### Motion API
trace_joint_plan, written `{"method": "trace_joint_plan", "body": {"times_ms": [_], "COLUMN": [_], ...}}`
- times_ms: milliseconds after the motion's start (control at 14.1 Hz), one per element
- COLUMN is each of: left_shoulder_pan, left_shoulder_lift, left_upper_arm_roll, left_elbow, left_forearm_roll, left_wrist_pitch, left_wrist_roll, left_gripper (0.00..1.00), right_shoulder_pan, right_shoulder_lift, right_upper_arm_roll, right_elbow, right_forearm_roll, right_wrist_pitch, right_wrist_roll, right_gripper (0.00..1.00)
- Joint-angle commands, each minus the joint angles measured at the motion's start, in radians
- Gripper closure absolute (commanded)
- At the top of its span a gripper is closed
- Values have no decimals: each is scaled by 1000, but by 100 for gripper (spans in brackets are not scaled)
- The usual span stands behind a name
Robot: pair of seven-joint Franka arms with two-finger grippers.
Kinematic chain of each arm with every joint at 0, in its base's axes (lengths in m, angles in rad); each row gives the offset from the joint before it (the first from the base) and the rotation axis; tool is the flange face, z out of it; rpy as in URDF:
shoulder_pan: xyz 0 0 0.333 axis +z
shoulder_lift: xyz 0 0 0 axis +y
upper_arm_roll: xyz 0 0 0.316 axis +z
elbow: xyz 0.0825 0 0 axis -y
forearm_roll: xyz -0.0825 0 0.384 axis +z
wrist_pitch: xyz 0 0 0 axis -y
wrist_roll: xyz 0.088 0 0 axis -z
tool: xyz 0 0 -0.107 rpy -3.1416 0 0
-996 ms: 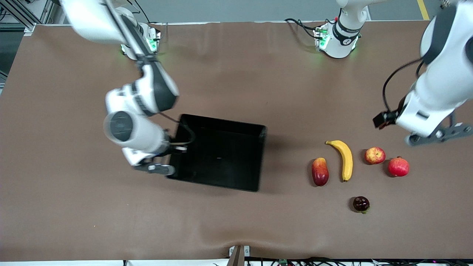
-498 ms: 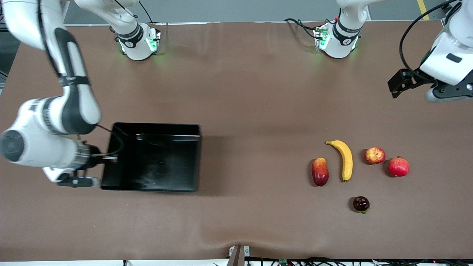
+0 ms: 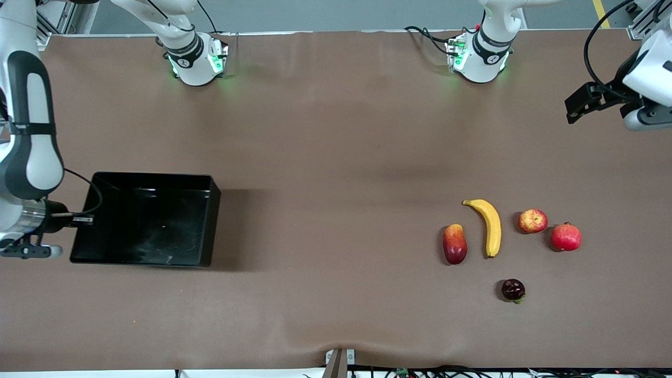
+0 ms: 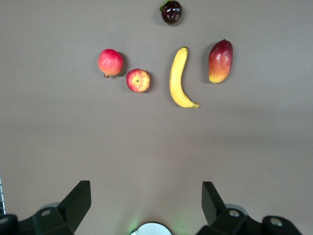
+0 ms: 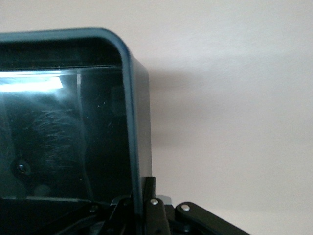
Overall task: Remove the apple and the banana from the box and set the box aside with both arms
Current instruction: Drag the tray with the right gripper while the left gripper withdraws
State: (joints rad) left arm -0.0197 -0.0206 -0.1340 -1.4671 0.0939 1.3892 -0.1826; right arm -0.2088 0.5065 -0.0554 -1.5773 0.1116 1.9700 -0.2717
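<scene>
The right hand (image 3: 73, 220) is clamped tight on the wall of the black tray (image 3: 147, 220), at the tray's edge toward the right arm's end of the bench (image 3: 336, 131). In the right wrist view the tray (image 5: 58, 137) wall runs down between the fingers (image 5: 154, 210), which pinch it from both sides. The tray is held up off the bench and has nothing in it.

The left hand (image 4: 146, 205) hangs high over the left arm's end of the bench, its fingers (image 4: 78, 200) spread wide with nothing between them; in the front view it shows only at the frame's edge (image 3: 638, 113).

The fruit lie in a loose group toward the left arm's end, well apart from the tray. The banana (image 3: 488, 226) lies on the bench between the mango (image 3: 454, 243) and the apple (image 3: 532, 220), touching neither. A red pomegranate (image 3: 566, 237) sits just beside the apple. The dark purple fruit (image 3: 513, 290) lies nearer the front camera than the rest. The left wrist view shows the same five: banana (image 4: 180, 78), apple (image 4: 138, 80), mango (image 4: 220, 60), pomegranate (image 4: 110, 62) and dark purple fruit (image 4: 171, 11)
</scene>
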Motion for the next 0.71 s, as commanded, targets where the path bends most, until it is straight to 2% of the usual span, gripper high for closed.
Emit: {"method": "trace_joint_plan", "body": {"times_ms": [0, 356, 498, 569, 640], "left_shoulder_pan": [-23, -17, -17, -17, -17], "left_shoulder_lift": [-47, -47, -74, -93, -98], "left_upper_arm_roll": [31, 22, 20, 20, 20], "left_elbow": [-53, -55, -97, -128, -131], "left_forearm_roll": [-17, -22, -22, -22, -22], "left_wrist_pitch": [28, 30, 59, 83, 86], "left_wrist_roll": [12, 11, 9, 9, 9], "left_gripper": [0, 0, 0, 0, 0], "right_shoulder_pan": [-81, -136, -146, -146, -147], "right_shoulder_lift": [21, 116, 130, 130, 130], "right_upper_arm_roll": [28, 28, 28, 28, 28], "right_elbow": [-52, -59, -61, -61, -61], "right_forearm_roll": [0, 33, 43, 43, 43], "right_wrist_pitch": [107, 147, 145, 147, 145], "right_wrist_roll": [-108, -124, -124, -126, -126], "right_gripper": [100, 100, 98, 26, 0]}}
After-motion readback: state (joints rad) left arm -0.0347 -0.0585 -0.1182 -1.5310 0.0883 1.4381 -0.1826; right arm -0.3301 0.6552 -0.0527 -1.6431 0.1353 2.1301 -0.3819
